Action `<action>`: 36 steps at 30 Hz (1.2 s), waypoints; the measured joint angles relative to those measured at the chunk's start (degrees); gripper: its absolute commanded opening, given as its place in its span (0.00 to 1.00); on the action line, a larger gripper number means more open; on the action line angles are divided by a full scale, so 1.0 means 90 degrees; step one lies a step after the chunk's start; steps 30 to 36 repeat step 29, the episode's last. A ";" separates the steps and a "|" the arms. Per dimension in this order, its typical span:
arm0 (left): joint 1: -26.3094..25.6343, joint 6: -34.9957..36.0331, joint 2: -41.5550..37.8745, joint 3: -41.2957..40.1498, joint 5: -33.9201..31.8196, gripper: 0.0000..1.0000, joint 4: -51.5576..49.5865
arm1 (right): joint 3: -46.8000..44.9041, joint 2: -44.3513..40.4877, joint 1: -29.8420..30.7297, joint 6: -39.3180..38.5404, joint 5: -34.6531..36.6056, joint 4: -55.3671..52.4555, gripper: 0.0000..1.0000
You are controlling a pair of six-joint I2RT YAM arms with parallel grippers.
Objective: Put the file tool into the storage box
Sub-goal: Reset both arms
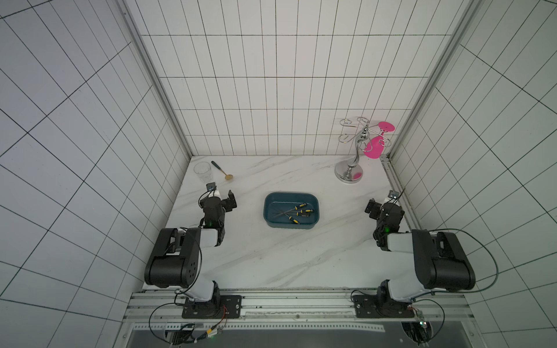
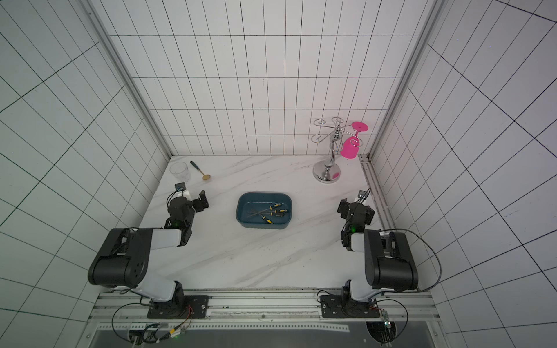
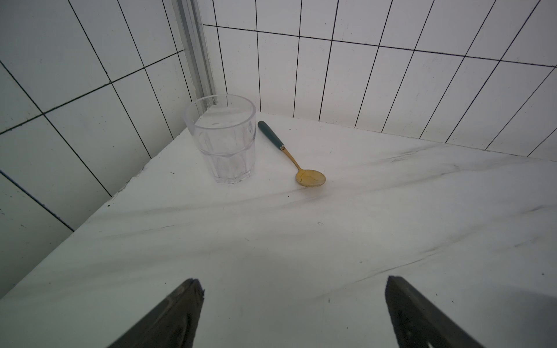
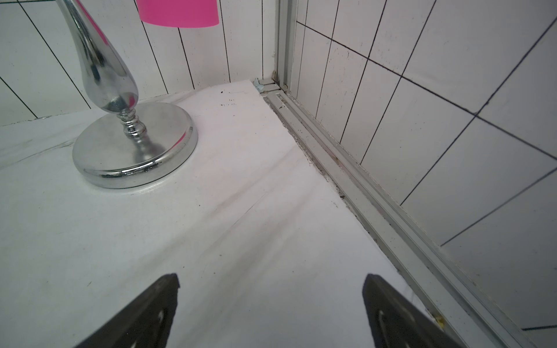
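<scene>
Files (image 1: 297,212) all in the box (image 1: 291,194) — left claw (image 3: 292,281) and right claw (image 4: 270,275) spread, empty, parked aside; job's likely done.

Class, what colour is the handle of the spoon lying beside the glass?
Dark teal spoon handle, clearest in the left wrist view.

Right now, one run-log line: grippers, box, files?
left gripper: open, empty | right gripper: open, empty | storage box: mid-table | files: inside box, none seen outside

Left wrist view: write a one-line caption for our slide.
Open left gripper above a marble table, facing an upright clear glass beside a gold spoon.
</scene>
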 measured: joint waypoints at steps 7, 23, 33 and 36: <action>0.0000 0.0002 0.0000 -0.0005 0.0005 0.98 0.0017 | 0.0000 0.0000 0.0000 -0.0039 0.0000 -0.0058 0.99; 0.0002 0.0002 0.0000 -0.0005 0.0010 0.98 0.0015 | 0.0000 0.0000 0.0000 -0.0046 0.0000 -0.0058 0.99; 0.0029 0.0002 0.0000 -0.0005 0.0053 0.98 0.0012 | 0.0000 0.0012 0.0041 -0.0090 0.0010 -0.0075 0.99; 0.0029 0.0002 0.0000 -0.0005 0.0053 0.98 0.0012 | 0.0000 0.0012 0.0041 -0.0090 0.0010 -0.0075 0.99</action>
